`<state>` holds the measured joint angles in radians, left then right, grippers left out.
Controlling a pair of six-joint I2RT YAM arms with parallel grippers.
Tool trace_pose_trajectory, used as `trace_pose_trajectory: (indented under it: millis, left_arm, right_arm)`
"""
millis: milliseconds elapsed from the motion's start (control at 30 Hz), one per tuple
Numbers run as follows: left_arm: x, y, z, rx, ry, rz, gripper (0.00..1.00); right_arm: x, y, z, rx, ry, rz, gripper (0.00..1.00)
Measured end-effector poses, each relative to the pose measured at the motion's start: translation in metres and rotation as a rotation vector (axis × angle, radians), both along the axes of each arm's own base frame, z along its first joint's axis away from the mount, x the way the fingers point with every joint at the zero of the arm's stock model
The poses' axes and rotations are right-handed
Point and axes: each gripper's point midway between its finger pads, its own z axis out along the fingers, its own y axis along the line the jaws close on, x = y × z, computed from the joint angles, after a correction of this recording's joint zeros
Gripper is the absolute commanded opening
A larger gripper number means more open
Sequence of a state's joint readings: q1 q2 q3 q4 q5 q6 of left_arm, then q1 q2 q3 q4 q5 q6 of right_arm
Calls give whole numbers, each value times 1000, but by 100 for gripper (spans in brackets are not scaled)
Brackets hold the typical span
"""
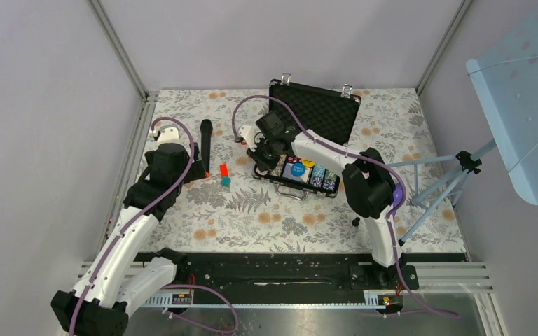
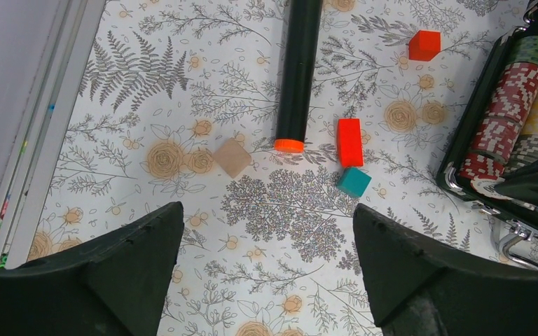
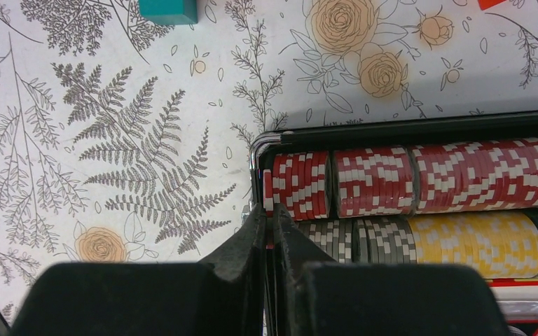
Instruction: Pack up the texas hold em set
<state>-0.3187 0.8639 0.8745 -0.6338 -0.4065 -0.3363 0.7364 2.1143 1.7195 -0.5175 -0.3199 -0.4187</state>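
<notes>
The black briefcase [image 1: 315, 112] stands open at the back of the table, its foam-lined lid up. Its base [image 3: 392, 131] holds rows of red chips [image 3: 406, 180], grey chips [image 3: 357, 238] and yellow chips [image 3: 469, 241], plus card decks and a yellow button [image 1: 308, 163]. My right gripper [image 3: 269, 217] is at the base's left end, shut on a thin red chip held edgewise beside the red row. My left gripper [image 2: 266, 231] is open and empty, hovering over bare table left of the case [image 2: 511, 112].
A black microphone with an orange end [image 2: 300, 70] lies ahead of my left gripper. Near it lie a red block [image 2: 349, 141], a teal block [image 2: 354, 182], a red cube [image 2: 424, 45] and a tan block [image 2: 232, 157]. A tripod [image 1: 455, 175] stands at the right.
</notes>
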Motion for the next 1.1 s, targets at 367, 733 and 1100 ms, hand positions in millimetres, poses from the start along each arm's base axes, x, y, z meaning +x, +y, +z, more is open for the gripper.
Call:
trace_pose_trajectory:
  millis: [367,733,1100]
  left_arm:
    - [1,0,1,10,-4,-10,91]
    - [2,-1,-1,19,-12,-23,91]
    - [4,-1,0,21,-21,-30,91]
  right_arm:
    - [4,-2,0,-67,-89,22,0]
    - [6,-2,0,-82,-115,26,0]
    - [5,-2,1,-79,-111,29,0]
